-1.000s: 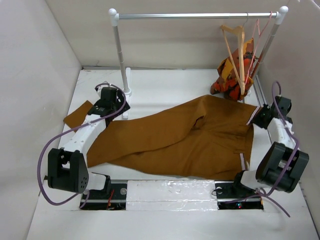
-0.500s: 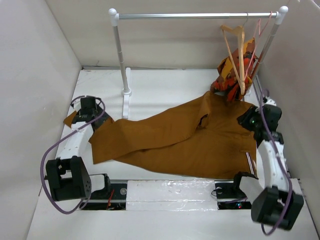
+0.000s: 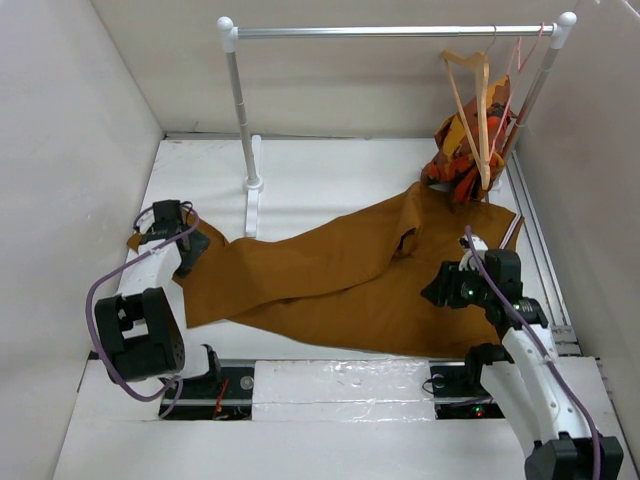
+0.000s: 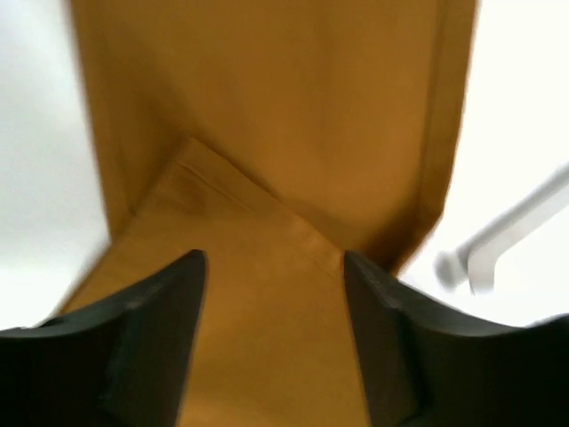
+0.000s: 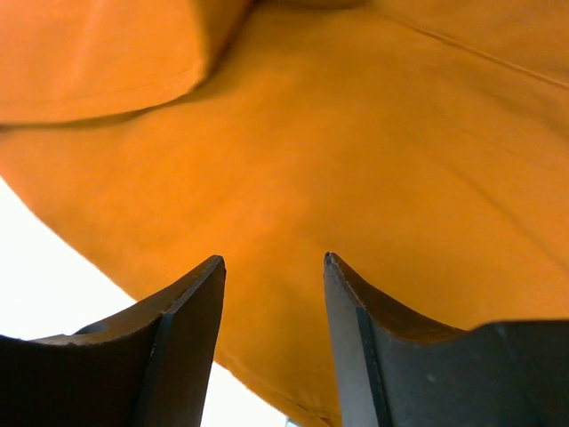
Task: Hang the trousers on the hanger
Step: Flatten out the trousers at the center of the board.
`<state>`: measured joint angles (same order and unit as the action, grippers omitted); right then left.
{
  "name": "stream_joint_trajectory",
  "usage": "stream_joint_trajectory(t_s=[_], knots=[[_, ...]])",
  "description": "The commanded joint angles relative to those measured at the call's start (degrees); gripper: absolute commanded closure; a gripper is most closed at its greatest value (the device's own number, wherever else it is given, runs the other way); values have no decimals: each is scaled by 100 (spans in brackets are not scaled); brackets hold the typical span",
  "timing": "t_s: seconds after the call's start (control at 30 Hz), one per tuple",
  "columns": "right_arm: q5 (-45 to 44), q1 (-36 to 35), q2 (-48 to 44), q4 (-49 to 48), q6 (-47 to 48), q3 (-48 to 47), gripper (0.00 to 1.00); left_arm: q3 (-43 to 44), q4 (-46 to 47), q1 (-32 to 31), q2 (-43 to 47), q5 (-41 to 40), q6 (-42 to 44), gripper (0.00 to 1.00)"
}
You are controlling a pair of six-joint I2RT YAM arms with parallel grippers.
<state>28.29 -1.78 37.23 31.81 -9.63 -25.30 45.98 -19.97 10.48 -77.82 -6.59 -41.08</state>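
Observation:
The rust-brown trousers [image 3: 350, 280] lie spread flat across the table, legs to the left and waist to the right. The pale wooden hanger [image 3: 470, 95] hangs from the rail at the back right. My left gripper [image 3: 187, 247] is open just above the leg ends; the left wrist view shows its gripper [image 4: 274, 262] empty over a folded layer of brown cloth [image 4: 267, 160]. My right gripper [image 3: 441, 290] is open low over the waist end; the right wrist view shows its gripper [image 5: 274, 260] empty above the cloth [image 5: 356, 151], close to its hem.
A white clothes rack [image 3: 240, 110] with a metal rail [image 3: 390, 31] stands at the back; its foot shows in the left wrist view [image 4: 502, 238]. A pink wire hanger [image 3: 517, 75] and an orange-red patterned garment [image 3: 458, 150] hang at the rail's right end. White walls close in both sides.
My right arm swung in from the right edge to over the trousers' waist end. My left gripper shifted slightly at the leg ends. The trousers stayed mostly in place.

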Motion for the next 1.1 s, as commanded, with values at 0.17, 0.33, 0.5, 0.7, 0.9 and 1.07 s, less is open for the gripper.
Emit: stream_joint_trajectory(t_s=[0.17, 0.33, 0.5, 0.7, 0.9, 1.07], knots=[[343, -472, -226, 80, 321, -98, 48, 289, -86, 156, -743, -395, -243, 52], [581, -587, 2, -61, 426, -63, 48, 359, -16, 156, -875, -527, -269, 52], [642, -789, 117, -158, 462, -54, 48, 500, -113, 156, -1059, -774, -392, 47], [519, -1219, 249, -281, 374, -63, 48, 649, -60, 103, -1208, -852, -339, 41], [265, -1501, 355, -368, 304, -212, 48, 869, -368, -90, -1473, -1134, -392, 75], [238, -1606, 521, -448, 339, -361, 48, 825, -464, -90, -1323, -1230, -348, 80]])
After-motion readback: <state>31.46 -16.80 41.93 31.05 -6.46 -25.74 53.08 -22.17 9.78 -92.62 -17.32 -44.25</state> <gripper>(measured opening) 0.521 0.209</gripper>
